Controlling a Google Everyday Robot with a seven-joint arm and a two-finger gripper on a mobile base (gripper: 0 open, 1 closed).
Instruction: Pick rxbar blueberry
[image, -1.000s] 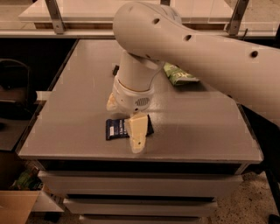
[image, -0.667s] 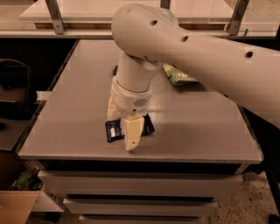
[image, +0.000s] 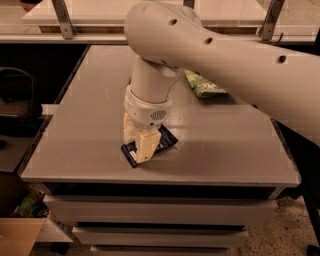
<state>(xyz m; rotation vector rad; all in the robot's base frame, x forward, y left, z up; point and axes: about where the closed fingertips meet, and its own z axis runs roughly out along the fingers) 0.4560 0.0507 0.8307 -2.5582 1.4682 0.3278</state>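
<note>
The rxbar blueberry (image: 168, 140) is a flat dark navy wrapper lying on the grey table top (image: 90, 125) near its front edge. My gripper (image: 139, 140) points straight down onto the bar's middle. Its cream fingers (image: 148, 146) stand close together on either side of the bar, which lies between them and pokes out at both ends. The bar still rests on the table. My large white arm comes in from the upper right and hides the area behind the gripper.
A crinkled green snack bag (image: 204, 85) lies at the back right of the table, partly under my arm. The table's front edge (image: 160, 182) is just below the gripper. Shelving and a floor clutter box stand at the left.
The gripper has come down a little and shifted left onto the bar. Its fingers have drawn closer together around it.
</note>
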